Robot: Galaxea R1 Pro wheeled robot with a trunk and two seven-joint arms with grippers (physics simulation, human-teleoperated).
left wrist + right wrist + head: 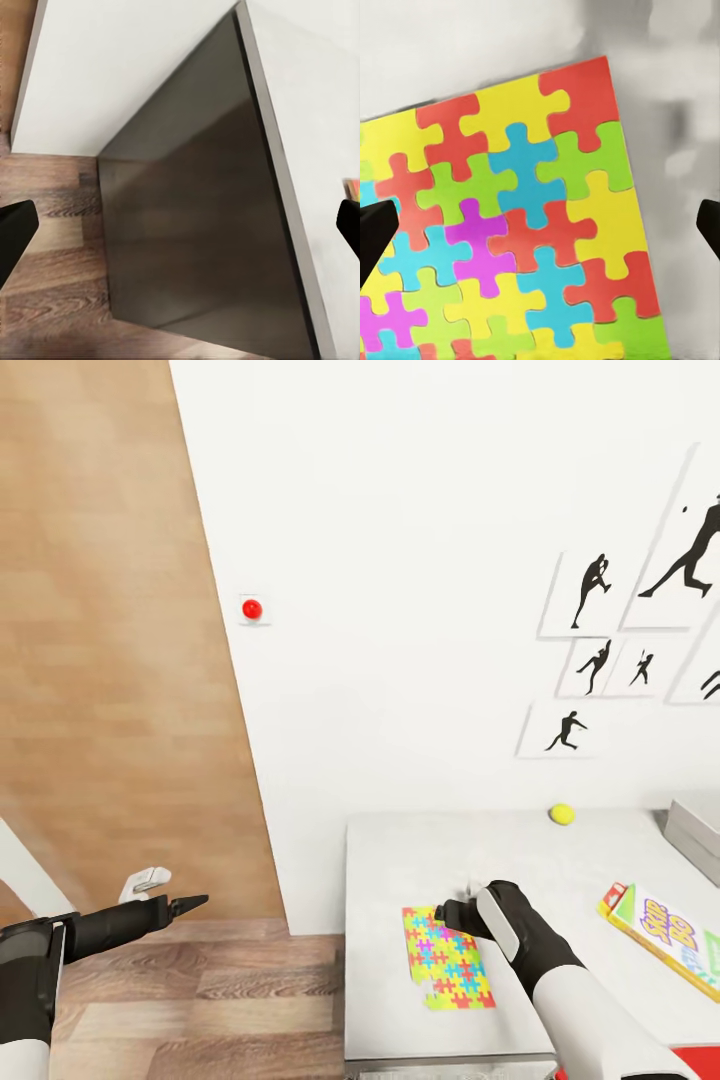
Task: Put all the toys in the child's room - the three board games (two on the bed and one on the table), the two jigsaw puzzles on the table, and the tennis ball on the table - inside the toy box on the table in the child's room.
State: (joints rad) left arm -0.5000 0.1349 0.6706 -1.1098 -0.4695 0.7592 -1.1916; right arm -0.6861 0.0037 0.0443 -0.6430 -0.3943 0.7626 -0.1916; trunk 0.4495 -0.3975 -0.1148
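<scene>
One jigsaw puzzle (448, 958) lies flat near the left end of the light-grey table (400, 860). My right gripper (447, 913) hovers over the puzzle's far edge. In the right wrist view the puzzle (510, 217) spreads between the widely parted fingertips (375, 236), and the right gripper (540, 232) is open and holds nothing. The tennis ball (562, 814) rests by the wall. A yellow-red-green board game (665, 938) lies at the right. Past it I see a corner of the grey toy box (700, 830). My left gripper (190, 903) is open over the floor, left of the table.
The left wrist view looks along the table's dark end panel (195, 225) and the wood-plank floor (52, 285). A red dot (252, 609) and black sports silhouettes (600, 590) hang on the white wall. Something red (700, 1060) shows at the table's near right corner.
</scene>
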